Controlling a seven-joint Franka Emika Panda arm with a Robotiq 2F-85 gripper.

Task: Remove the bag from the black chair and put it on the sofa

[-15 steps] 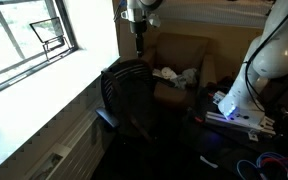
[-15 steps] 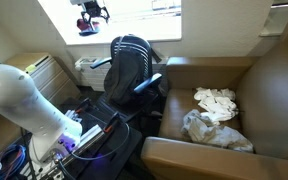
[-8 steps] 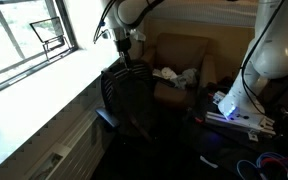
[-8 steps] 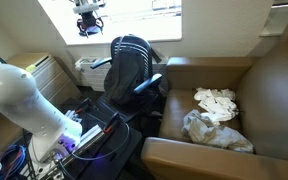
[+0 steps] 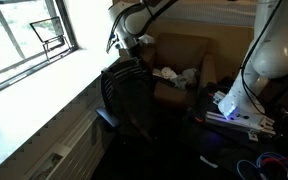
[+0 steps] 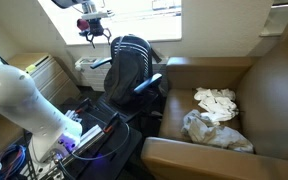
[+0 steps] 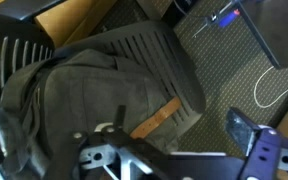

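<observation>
A dark grey bag sits on the black chair by the window; it shows in both exterior views. In the wrist view the bag fills the left half, with a tan strap on it. My gripper hangs just above the top of the bag, also in an exterior view. Its fingers are spread apart and hold nothing. The brown sofa stands beside the chair and shows in both exterior views.
White cloths and a crumpled plastic bag lie on the sofa seat. The robot base with electronics and cables is on a black table. A window sill runs beside the chair.
My gripper has come down from higher up toward the top of the bag on the chair. The bag and chair have not moved.
</observation>
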